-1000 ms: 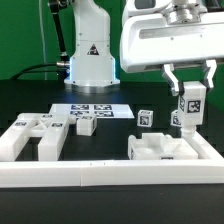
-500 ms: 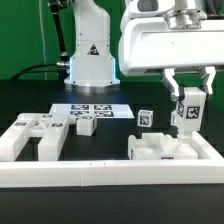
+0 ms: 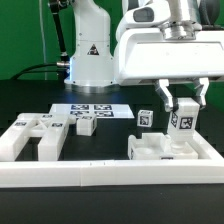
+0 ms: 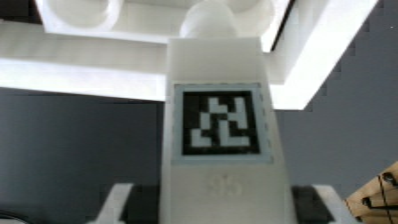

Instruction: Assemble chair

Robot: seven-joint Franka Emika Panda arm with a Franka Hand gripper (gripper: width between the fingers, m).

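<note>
Clamped in gripper (image 3: 181, 108): tagged chair leg (image 3: 183, 124), upright. Held over blocky chair part (image 3: 150, 150) at exterior view's right; cannot confirm contact.

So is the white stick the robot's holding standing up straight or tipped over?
Upright. The tagged leg hangs straight down, pinched between the fingers.

The glossy white moulded arm (image 3: 88, 40) has a rounded base marked with a black warning triangle (image 3: 90, 50). A thin black cable (image 3: 30, 70) runs to that base. A boxy white wrist housing (image 3: 165, 55) carries the tool (image 3: 181, 112), which has two short, dark-edged fingers (image 3: 163, 100).
</note>
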